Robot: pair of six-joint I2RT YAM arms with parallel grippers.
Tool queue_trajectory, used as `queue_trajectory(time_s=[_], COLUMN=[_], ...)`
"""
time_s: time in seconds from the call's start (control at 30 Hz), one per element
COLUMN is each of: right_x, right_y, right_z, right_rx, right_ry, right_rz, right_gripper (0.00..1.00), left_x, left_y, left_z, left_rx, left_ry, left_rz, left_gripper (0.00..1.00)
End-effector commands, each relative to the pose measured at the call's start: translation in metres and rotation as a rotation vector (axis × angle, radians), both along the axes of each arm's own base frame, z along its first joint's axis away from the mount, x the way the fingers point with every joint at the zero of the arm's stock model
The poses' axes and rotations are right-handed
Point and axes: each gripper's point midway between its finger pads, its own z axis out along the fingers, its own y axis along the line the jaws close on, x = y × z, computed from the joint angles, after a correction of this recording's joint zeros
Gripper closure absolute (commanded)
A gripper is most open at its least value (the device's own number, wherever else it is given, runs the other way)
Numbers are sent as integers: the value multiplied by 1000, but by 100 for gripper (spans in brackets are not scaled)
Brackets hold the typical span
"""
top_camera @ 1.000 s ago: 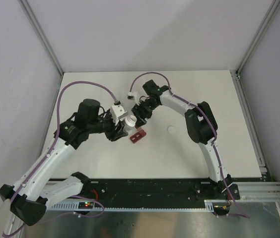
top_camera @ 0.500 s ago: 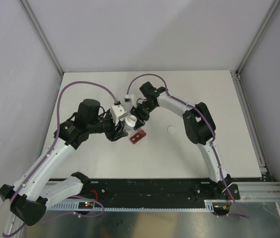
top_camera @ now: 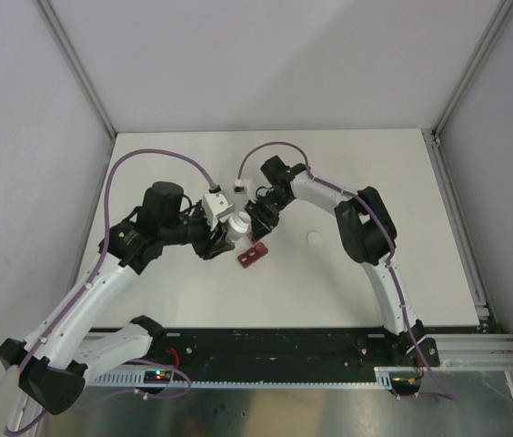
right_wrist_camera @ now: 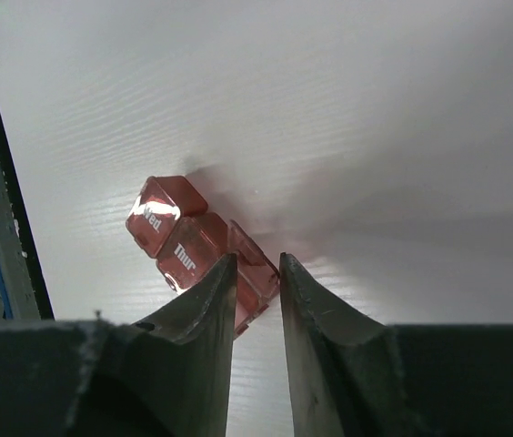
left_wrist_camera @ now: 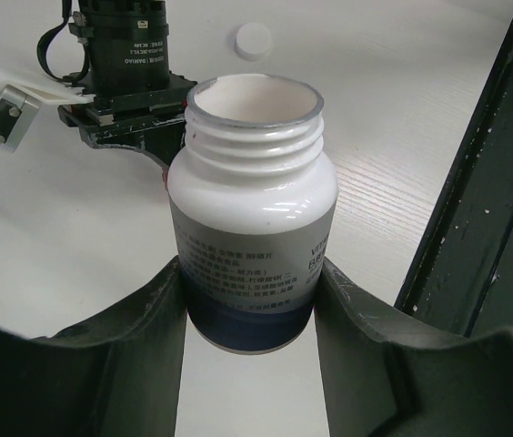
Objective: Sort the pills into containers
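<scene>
Top external view: both arms reach in over the white table (top_camera: 375, 182), and their hands meet close together near its middle.
Left hand (left_wrist_camera: 252, 305): clamped on the white bottle (left_wrist_camera: 252, 200), with one dark finger (left_wrist_camera: 152, 305) pressed against each side of its lower body.
White bottle: upright in the left wrist view, with its mouth uncovered and its threads bare. A printed label wraps it above a dark band at the bottom. The pale neck hides whatever lies inside.
Cap (left_wrist_camera: 254, 39): small, round and white, lying flat on the table, well apart from the bottle. In the top external view it lies to the right of the two hands.
Right hand (right_wrist_camera: 256, 266): the fingers stand narrow with only a slim gap between them, and the tips are down at one end of the pill box (right_wrist_camera: 179, 232). I cannot tell whether they pinch any part of it.
Pill box: a dark red, see-through strip of square compartments in a row, lying on the table. White lettering reads "Wed" and "Thur" on two lids. The end compartment sits right at the fingertips and is partly hidden. A red flap there looks tilted, but I cannot tell if it is a raised lid.
Pill box, from above: set at an angle on the table just beside the two hands, on the side nearer the arm bases.
Right arm's wrist (left_wrist_camera: 125, 55): a black body with a white part at its side, showing behind the bottle in the left wrist view.
</scene>
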Motion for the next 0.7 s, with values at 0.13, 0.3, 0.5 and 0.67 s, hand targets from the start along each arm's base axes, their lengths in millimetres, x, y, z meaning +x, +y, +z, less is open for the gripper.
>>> queue_trajectory(time_s=[0.13, 0.3, 0.5, 0.67], right_x=[2, 2, 3, 2], right_y=[-6, -11, -16, -23], right_z=[30, 32, 35, 34], right_rx=[55, 60, 68, 69], right_ry=[-55, -51, -48, -40], right_rz=[1, -10, -26, -44], right_gripper=[75, 79, 84, 88], left_x=[7, 7, 8, 10], left_y=[-2, -2, -3, -4], left_z=[18, 18, 16, 12], left_rx=[-25, -23, -18, -10], left_ry=[-61, -60, -56, -48], left_rz=[-9, -11, -13, -14], left_gripper=[100, 100, 100, 100])
